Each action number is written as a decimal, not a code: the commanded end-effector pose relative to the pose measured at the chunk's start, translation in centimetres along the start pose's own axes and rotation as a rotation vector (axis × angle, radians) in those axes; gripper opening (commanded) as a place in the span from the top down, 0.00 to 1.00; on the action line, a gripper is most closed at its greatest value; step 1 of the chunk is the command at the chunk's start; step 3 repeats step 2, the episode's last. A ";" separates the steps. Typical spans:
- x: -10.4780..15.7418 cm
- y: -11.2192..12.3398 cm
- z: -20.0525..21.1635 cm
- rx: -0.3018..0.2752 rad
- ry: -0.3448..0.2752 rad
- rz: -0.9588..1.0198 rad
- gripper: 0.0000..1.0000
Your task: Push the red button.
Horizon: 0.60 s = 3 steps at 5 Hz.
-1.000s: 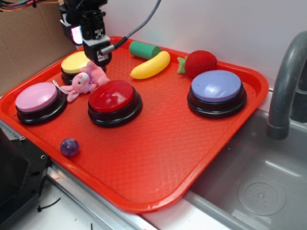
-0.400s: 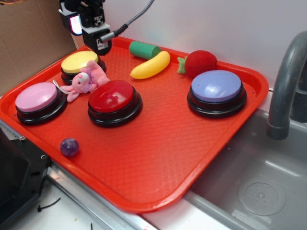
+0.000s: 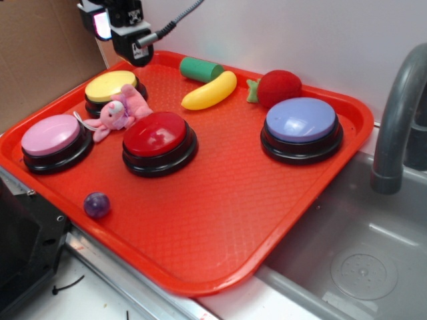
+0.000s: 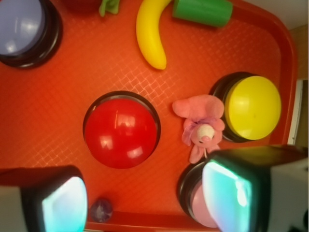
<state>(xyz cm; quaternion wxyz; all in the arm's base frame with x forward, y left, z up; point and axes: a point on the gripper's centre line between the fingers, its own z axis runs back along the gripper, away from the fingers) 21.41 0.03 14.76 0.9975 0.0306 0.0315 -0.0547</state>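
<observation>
The red button is a glossy red dome on a black ring, left of the middle of the orange tray. My gripper hangs high over the tray's far left corner, above and behind the yellow button, well clear of the red one. In the wrist view the red button lies below and ahead of the gripper. The jaws stand wide apart, open, with nothing between them.
Also on the tray are a pink button, a lavender button, a pink plush bunny beside the red button, a banana, a green cylinder, a fuzzy strawberry and a purple ball. A grey faucet and sink lie to the right.
The gripper has risen, away from the yellow button and bunny. Everything on the tray has stayed put.
</observation>
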 end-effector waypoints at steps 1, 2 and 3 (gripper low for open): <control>0.5 0.1 2.2 0.008 -0.076 0.027 0.00; 0.2 0.2 2.6 0.016 -0.074 0.016 0.00; 0.2 0.2 2.6 0.016 -0.074 0.016 0.00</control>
